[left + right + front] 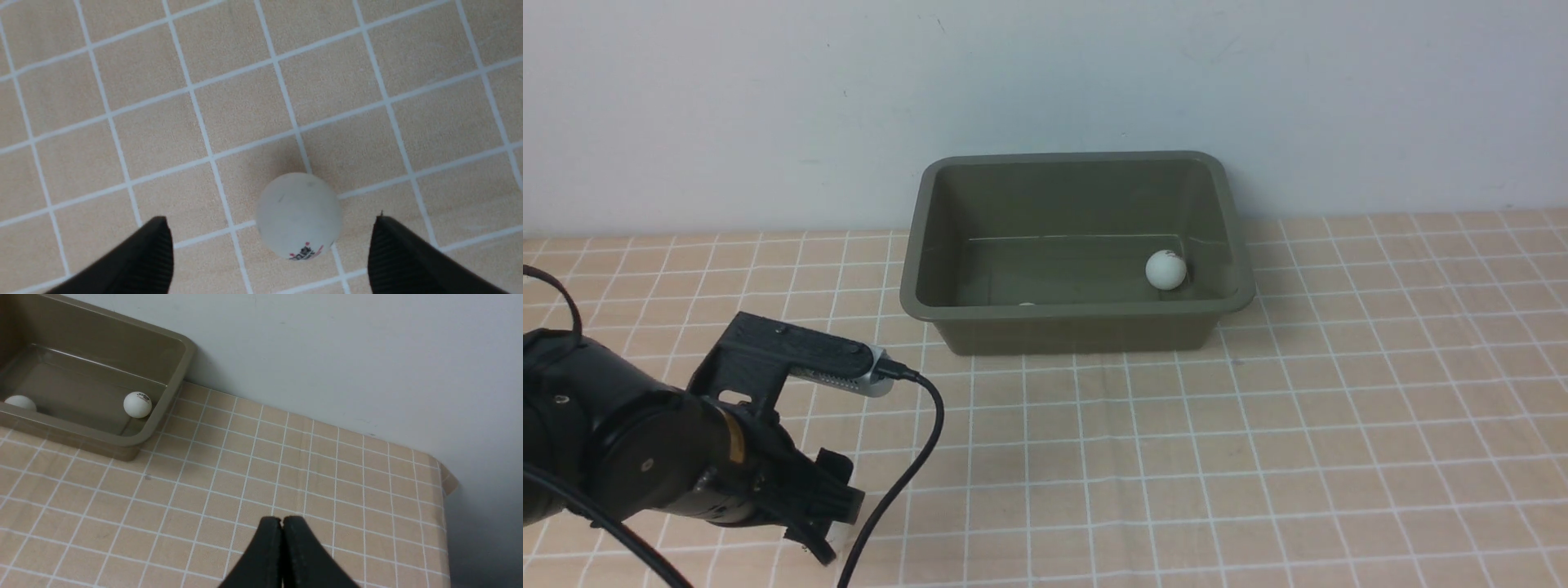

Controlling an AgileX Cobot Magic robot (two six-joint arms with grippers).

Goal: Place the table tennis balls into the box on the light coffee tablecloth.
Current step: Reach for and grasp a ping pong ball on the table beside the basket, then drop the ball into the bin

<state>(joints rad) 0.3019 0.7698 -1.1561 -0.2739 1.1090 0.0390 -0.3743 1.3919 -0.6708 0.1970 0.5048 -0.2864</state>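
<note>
Saw left gripper (270, 219) spread astride a loose ball (299, 215) on the tablecloth (143, 134), lower centre. Saw right gripper (282, 522) pinched together, bottom centre.

Box (1078, 311) rim hides most of one ball (1027, 305).

Box (1078, 335): smooth plastic with a slight sheen; ball (299, 212): matt plastic, lightly scuffed; tablecloth (1339, 408): matt cloth with a fine, grainy texture.
</note>
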